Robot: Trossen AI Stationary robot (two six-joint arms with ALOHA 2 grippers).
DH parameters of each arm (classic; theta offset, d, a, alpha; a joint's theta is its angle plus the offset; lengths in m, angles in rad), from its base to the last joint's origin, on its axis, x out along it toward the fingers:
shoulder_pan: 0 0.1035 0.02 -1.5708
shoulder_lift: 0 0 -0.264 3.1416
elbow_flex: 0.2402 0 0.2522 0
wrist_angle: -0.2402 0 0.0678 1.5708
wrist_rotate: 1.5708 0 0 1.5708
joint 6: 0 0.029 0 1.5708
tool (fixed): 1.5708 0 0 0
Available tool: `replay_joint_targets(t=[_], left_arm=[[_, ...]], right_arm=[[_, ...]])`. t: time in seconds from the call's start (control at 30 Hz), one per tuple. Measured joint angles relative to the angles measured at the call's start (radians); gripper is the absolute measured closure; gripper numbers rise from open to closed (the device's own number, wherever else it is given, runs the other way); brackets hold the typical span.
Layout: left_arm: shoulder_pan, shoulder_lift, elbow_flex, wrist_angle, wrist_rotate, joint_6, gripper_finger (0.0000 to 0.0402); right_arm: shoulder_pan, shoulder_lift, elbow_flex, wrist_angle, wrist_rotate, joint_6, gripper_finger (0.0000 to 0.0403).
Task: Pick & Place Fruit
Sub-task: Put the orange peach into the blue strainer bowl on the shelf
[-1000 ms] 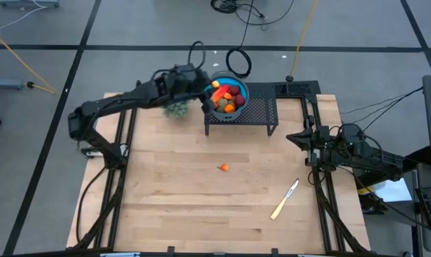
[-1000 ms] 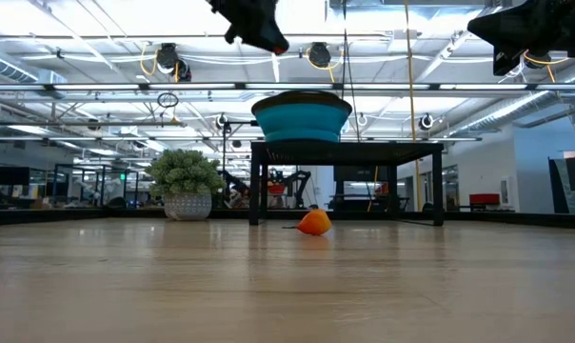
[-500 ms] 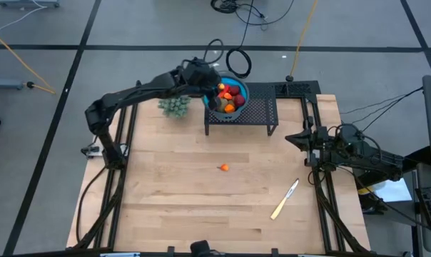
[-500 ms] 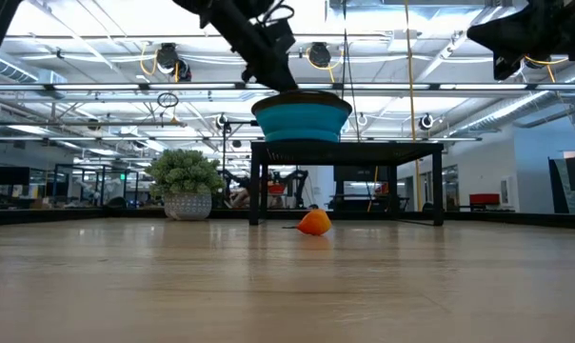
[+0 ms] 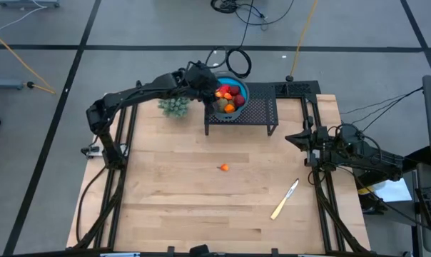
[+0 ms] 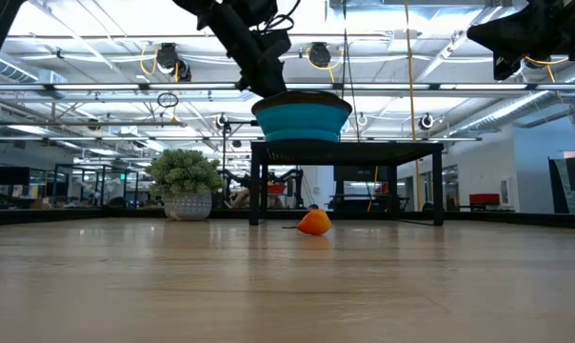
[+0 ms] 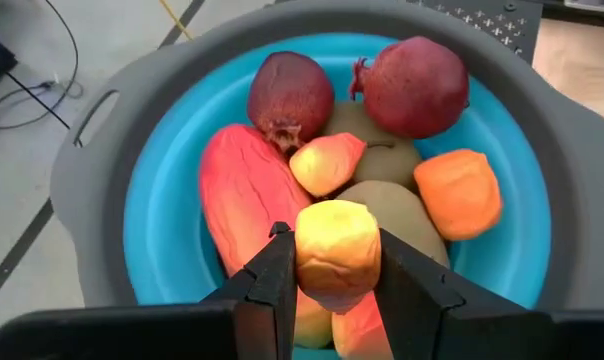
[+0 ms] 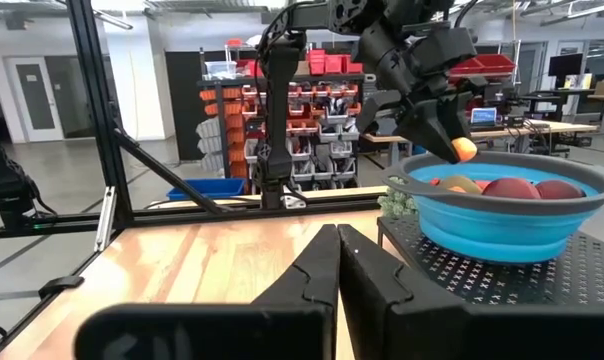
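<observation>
My left gripper hangs over the left side of the blue bowl, which stands on a black mesh rack. It is shut on a small yellow-orange fruit piece. The bowl holds a red-yellow oblong, two dark red balls, brown-olive ovals and an orange piece. One orange bit lies on the table's middle. My right gripper waits shut at the table's right edge. My left gripper pinches the yellow-orange fruit piece by its two opposite sides between both fingers. The fingers come from above, slanting down toward the bowl. The piece is lifted clear, just above the bowl's rim and the fruit in it.
A green bushy plant in a pot stands left of the rack, close under the left arm. A pale knife lies near the table's right near corner. Bare wood spreads around the orange bit.
The left gripper has come down toward the bowl's rim, carrying the fruit piece. In the last half second it has barely shifted.
</observation>
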Motion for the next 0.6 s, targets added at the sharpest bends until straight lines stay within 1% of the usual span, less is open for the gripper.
replay_joint_targets(t=[0.43, 0.6], left_arm=[[-0.002, 0.028, 0.000, -0.020, 0.007, -0.031, 0.0293], [-0.002, 0.029, 0.000, -0.020, -0.005, -0.059, 0.0293]], right_arm=[[0.000, 0.000, 0.000, 0.001, 0.000, 0.000, 0.0403], [0.000, 0.000, 0.000, 0.004, 0.000, 0.000, 0.0403]])
